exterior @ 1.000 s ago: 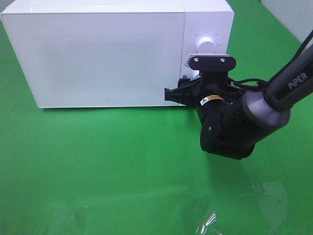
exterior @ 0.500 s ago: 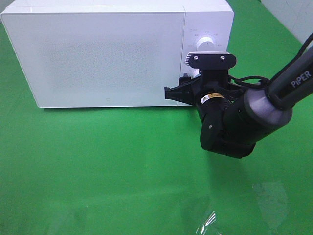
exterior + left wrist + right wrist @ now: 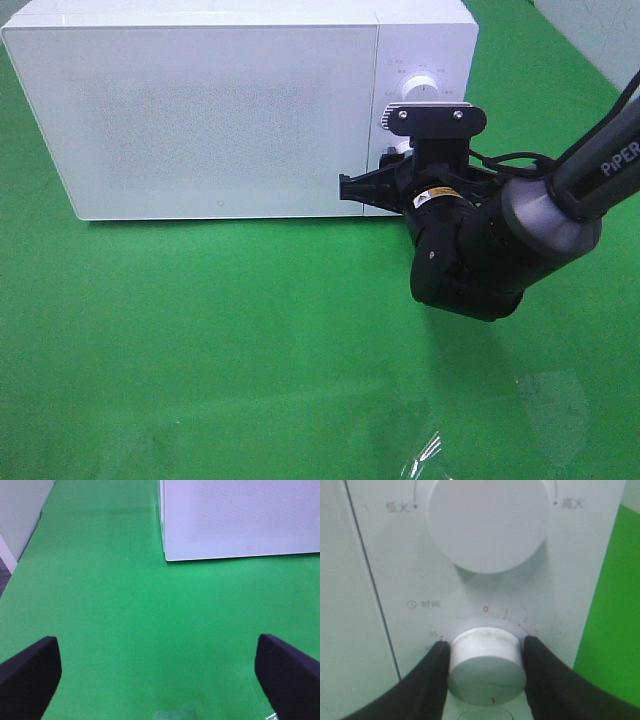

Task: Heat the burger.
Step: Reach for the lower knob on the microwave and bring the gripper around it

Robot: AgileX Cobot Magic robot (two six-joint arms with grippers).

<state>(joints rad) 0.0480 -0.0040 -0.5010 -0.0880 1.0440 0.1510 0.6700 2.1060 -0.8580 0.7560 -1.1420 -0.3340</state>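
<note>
The burger is hidden; the white microwave (image 3: 200,110) stands with its door closed. My right gripper (image 3: 486,652) is at the control panel, and its black fingers (image 3: 432,675) press on both sides of the lower timer knob (image 3: 486,672), so it is shut on it. From above, the right arm (image 3: 470,250) covers that knob. My left gripper (image 3: 160,680) is open over bare green cloth, a little way in front of the microwave's near corner (image 3: 167,555), with nothing between its fingers.
The upper power knob (image 3: 487,525) sits just above the timer knob and shows from above as the upper knob (image 3: 418,90). Green cloth (image 3: 220,330) covers the table. A crumpled clear wrapper (image 3: 430,450) lies near the front edge.
The right gripper's fingers have closed in on the timer knob. The right arm has shifted very slightly. The left arm has not moved.
</note>
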